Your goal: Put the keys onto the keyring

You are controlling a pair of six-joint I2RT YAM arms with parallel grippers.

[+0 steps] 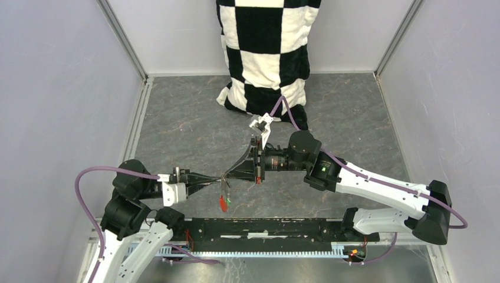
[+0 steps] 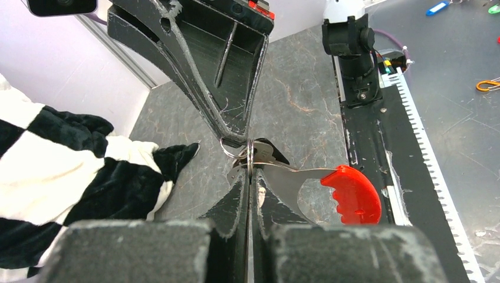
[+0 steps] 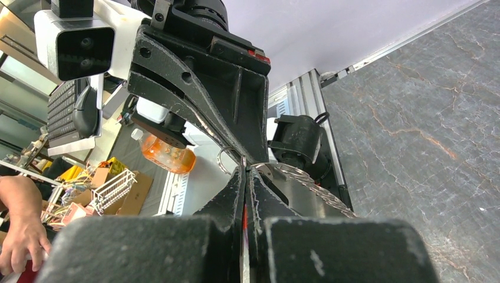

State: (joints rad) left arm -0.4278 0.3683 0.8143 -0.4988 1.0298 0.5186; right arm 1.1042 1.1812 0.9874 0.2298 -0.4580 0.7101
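Both grippers meet tip to tip above the table. My left gripper (image 1: pixel 217 180) (image 2: pixel 250 174) is shut on the thin silvery keyring (image 2: pixel 250 154), seen edge-on between its tips. The red tag (image 2: pixel 352 193) hangs from it on a flat metal piece, and also shows in the top view (image 1: pixel 222 202). My right gripper (image 1: pixel 227 176) (image 3: pixel 244 171) is shut on a wire loop of the same ring (image 3: pixel 226 160). A small green bit (image 1: pixel 229 201) hangs beside the red tag. A dark shape behind the ring (image 2: pixel 272 152) may be the black key. The key blades are hidden.
A black-and-white checkered cloth (image 1: pixel 265 53) lies at the back centre and shows in the left wrist view (image 2: pixel 59 165). A black rail (image 1: pixel 265 227) runs along the near edge. Grey walls close the left, right and back sides.
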